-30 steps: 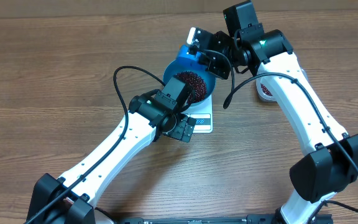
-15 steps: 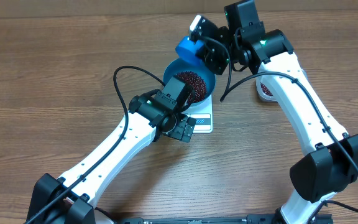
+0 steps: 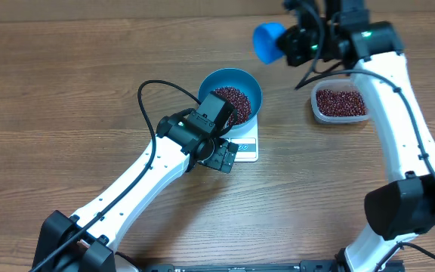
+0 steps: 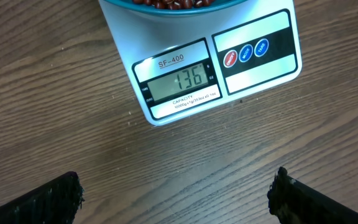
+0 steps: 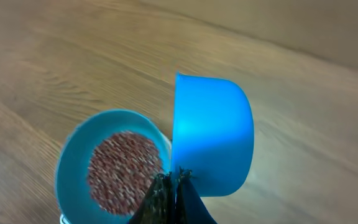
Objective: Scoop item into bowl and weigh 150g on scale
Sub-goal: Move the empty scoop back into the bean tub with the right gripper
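Observation:
The blue bowl (image 3: pixel 249 85) stands on the white scale (image 3: pixel 248 145) with a heap of red-brown beans (image 3: pixel 232 100) in it. The scale (image 4: pixel 253 68) shows 136 on its display in the left wrist view, with the bowl's rim (image 4: pixel 123 7) at the top edge. My left gripper (image 3: pixel 222 156) (image 4: pixel 178 202) hovers open over bare wood just in front of the scale, holding nothing. My right gripper (image 3: pixel 287 42) (image 5: pixel 171 182) is shut on the handle of a small blue scoop (image 3: pixel 267 41) (image 5: pixel 213 130), lifted right of and behind the bowl (image 5: pixel 73 155). The scoop's inside is turned away.
A clear plastic tub (image 3: pixel 315 106) holding more beans (image 3: pixel 341 102) sits right of the scale, under the right arm. A black cable (image 3: pixel 148 98) loops off the left arm beside the bowl. Bare wood lies to the left and front.
My right arm has swung the scoop from just above the bowl's far rim up and to the right, uncovering the tub. The left arm has not moved.

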Controlling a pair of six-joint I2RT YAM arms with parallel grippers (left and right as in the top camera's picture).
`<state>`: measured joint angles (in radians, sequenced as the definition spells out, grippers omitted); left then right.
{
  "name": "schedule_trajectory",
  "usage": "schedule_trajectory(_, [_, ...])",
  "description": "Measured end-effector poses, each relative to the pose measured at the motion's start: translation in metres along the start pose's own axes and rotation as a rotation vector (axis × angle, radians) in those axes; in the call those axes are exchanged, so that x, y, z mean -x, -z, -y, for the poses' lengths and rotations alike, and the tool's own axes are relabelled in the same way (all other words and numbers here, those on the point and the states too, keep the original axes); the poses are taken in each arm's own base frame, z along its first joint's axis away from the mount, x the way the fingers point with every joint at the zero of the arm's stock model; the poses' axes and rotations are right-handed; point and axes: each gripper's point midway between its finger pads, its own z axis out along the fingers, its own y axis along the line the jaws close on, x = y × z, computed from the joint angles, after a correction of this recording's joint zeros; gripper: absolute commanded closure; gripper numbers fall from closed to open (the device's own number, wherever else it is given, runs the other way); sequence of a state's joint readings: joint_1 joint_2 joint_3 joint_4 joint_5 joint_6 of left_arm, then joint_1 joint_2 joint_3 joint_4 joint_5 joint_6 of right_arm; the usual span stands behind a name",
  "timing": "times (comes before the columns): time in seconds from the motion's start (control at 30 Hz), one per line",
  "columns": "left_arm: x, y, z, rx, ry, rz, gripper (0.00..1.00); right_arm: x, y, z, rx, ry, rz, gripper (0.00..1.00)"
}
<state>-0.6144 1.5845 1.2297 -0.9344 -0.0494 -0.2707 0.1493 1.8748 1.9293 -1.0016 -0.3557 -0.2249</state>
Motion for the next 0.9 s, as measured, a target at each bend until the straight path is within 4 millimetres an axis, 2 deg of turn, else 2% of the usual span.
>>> schedule_trajectory(0.3, [0.000, 0.000, 0.000, 0.000, 0.000, 0.000, 0.00, -0.048, 0.032, 0.080, -0.144, -0.223, -0.116, 0.96])
schedule_trajectory(0.47, [0.000, 0.000, 0.000, 0.000, 0.000, -0.001, 0.00, -0.090, 0.040, 0.120, -0.308, -0.286, -0.237, 0.96])
schedule_trajectory(0.67, [0.000, 0.000, 0.000, 0.000, 0.000, 0.000, 0.01, -0.142, 0.029, 0.138, -0.421, -0.301, -0.390, 0.96])
schedule_trajectory(0.83, [0.000, 0.000, 0.000, 0.000, 0.000, 0.000, 0.00, -0.172, 0.017, 0.144, -0.455, -0.304, -0.451, 0.96])
schedule_trajectory(0.9, [0.000, 0.000, 0.000, 0.000, 0.000, 0.000, 0.01, -0.178, 0.010, 0.144, -0.442, -0.307, -0.451, 0.96])
